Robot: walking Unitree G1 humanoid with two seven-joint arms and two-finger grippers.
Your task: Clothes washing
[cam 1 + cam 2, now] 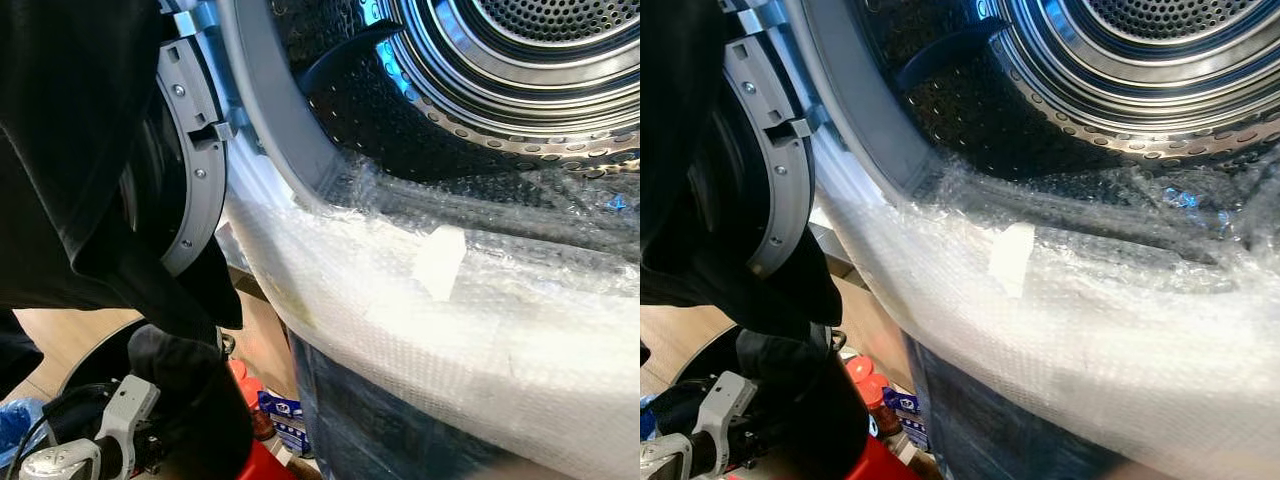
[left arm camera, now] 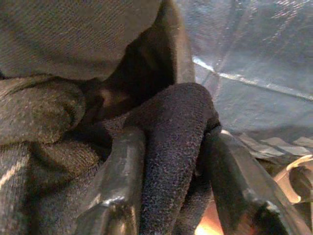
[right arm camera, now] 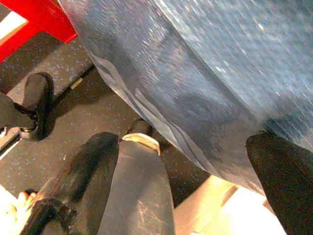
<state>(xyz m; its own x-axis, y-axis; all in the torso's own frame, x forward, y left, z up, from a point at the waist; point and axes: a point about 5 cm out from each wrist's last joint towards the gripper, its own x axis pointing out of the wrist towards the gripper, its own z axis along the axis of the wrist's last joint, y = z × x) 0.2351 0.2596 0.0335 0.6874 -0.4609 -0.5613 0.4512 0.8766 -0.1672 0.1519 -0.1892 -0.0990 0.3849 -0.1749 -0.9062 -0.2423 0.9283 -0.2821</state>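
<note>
Hanging at about nine o'clock in the head views, a black garment (image 1: 70, 180) drapes down over the open washer door (image 1: 190, 170), its grey plastic rim peeking out beside the cloth. To the right, from twelve to three o'clock, the steel drum (image 1: 500, 70) gapes wide, perforated and shiny, with a dark paddle inside it. Bubble wrap (image 1: 450, 310) covers the machine's front below the opening, and a strip of pale tape (image 1: 440, 262) sits on it near the centre.

Down at seven o'clock the left arm's silver wrist (image 1: 100, 430) shows beneath the bunched cloth. From that wrist's camera, the left gripper (image 2: 171, 196) has its two black fingers (image 2: 117, 186) pinching a fold of dark knit fabric between them, more grey-black cloth heaped beyond.

The right gripper (image 3: 210, 181) hangs low beside the blue wrapped side of the machine (image 3: 205, 73), its fingers (image 3: 132, 186) spread apart with nothing between them. A red object (image 3: 41, 14) and dark speckled floor (image 3: 73, 117) lie past it. Near six o'clock in the head views some red-capped bottles (image 1: 245, 385) stand on the floor, though they're partly hidden and I can't quite make them out.
</note>
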